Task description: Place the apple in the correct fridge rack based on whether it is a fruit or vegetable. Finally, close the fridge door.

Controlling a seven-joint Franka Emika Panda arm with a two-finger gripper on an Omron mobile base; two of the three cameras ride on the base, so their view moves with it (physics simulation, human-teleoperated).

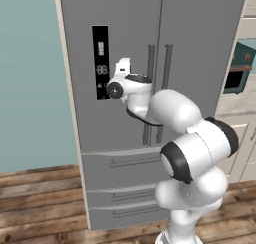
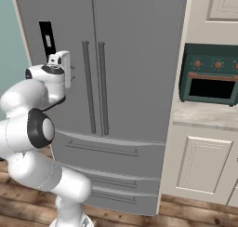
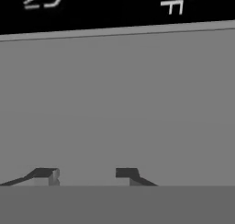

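The grey fridge stands with both doors shut, its left door (image 1: 125, 28) (image 2: 65, 16) straight ahead of my hand. The apple and the fridge rack are hidden or out of view. My gripper (image 1: 121, 67) (image 2: 66, 69) (image 3: 86, 173) is raised close against the left door, just beside the black display panel (image 1: 100, 58) (image 2: 46, 35) (image 3: 114, 7). In the hand view the two dark fingertips (image 3: 46, 174) stand apart with only bare grey door between them, so the gripper is open and holds nothing.
Two vertical door handles (image 1: 150, 88) (image 2: 88, 82) run down the fridge's middle, to the right of my hand. Freezer drawers (image 1: 125, 160) (image 2: 102, 149) lie below. A teal oven (image 2: 211, 75) (image 1: 242, 68) sits on a counter (image 2: 204, 114) over cream cabinets at the right.
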